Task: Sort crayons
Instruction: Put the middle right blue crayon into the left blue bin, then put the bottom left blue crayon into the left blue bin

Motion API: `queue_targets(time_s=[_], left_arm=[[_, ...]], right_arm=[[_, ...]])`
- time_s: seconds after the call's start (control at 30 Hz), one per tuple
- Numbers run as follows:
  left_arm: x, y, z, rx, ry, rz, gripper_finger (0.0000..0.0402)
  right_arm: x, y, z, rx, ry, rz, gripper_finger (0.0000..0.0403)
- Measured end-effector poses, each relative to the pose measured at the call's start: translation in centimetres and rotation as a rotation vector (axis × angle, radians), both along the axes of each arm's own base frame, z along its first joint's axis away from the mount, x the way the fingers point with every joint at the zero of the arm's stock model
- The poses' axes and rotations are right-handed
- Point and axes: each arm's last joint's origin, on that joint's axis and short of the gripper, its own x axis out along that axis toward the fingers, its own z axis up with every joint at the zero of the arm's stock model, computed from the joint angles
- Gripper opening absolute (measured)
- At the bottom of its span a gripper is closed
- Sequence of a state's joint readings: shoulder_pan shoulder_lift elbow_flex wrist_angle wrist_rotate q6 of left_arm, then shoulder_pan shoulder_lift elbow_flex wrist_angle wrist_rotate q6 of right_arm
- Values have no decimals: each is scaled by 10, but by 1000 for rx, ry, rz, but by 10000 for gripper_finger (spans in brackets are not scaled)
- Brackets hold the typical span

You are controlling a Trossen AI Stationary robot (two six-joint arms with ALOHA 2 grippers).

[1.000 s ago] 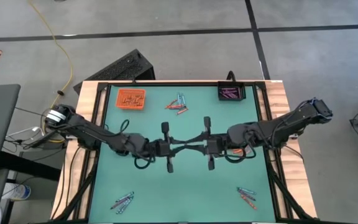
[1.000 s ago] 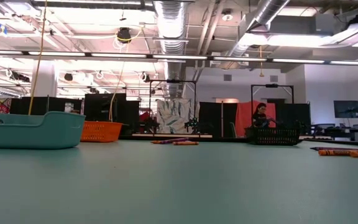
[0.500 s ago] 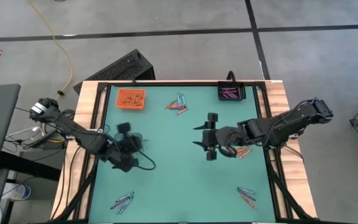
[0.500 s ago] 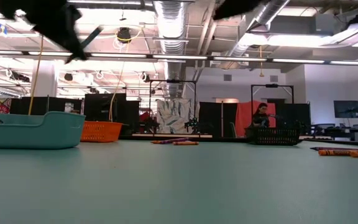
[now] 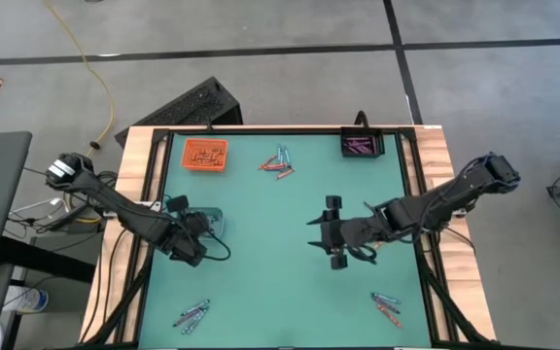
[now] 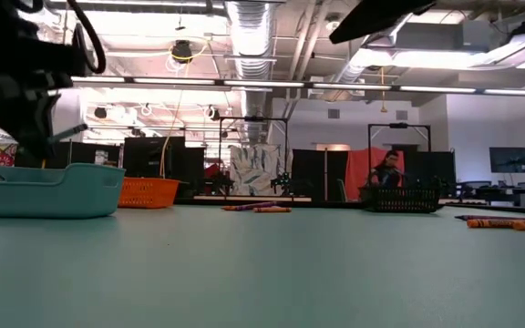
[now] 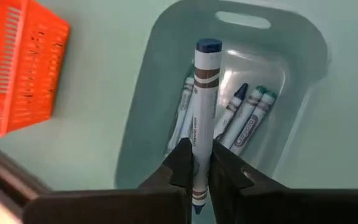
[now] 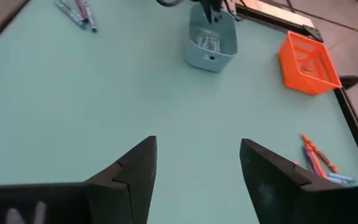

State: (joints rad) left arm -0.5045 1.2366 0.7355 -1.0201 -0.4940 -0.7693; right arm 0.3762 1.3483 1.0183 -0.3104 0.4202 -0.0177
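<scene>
In the left wrist view my left gripper (image 7: 194, 158) is shut on a blue-grey crayon (image 7: 206, 93) just above a clear teal tray (image 7: 294, 37) that holds several blue crayons (image 7: 244, 118). From above, this gripper (image 5: 192, 231) stands over the tray (image 5: 214, 216) at the table's left. My right gripper (image 5: 315, 233) is open over the middle of the table with nothing between its fingers (image 8: 197, 162). Loose crayons lie in a far-middle heap (image 5: 278, 162), a near-left heap (image 5: 191, 313) and a near-right heap (image 5: 387, 306). My left gripper pinches the crayon's pointed half (image 7: 197, 142) between its two fingers. The crayon lies along the fingers; its flat blue rear end sticks out well past them and its pointed tip shows between them. The fingers slant down from above. The crayon is clear of the tray.
An orange tray (image 5: 204, 154) stands at the far left and a black tray (image 5: 362, 146) with purple crayons at the far right. A raised dark frame (image 5: 159, 194) runs round the green mat. Open mat lies between the two grippers.
The two grippers met fingertip to fingertip over the table's middle. My left gripper has since swung toward the table's left edge and tipped downward over the teal tray. My right gripper's fingers have opened; it has sunk a little and shifted toward the near edge.
</scene>
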Motion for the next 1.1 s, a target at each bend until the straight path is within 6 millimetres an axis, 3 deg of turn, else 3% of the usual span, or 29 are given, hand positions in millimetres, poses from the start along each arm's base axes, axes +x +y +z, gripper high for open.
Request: queue_targets(time_s=[0.27,0.43,0.6,0.8,0.93,1.1], left_arm=[[-5,5,-18,-38,21,-3,43],[-5,8,-18,-33,30,17,59],[1,5,-1,-26,11,15,95],[6,-1,34,-36,-20,47,121],[11,-23,53,-190,-112,25,123],[10,-72,56,-394,-275,-104,123]], right_arm=[[-4,11,0,19,-8,27,218],[-5,15,1,27,-18,37,218],[-7,21,1,20,-16,61,218],[-9,22,0,17,-2,71,218],[-10,25,-1,22,7,96,218],[-15,31,-11,18,32,139,218]])
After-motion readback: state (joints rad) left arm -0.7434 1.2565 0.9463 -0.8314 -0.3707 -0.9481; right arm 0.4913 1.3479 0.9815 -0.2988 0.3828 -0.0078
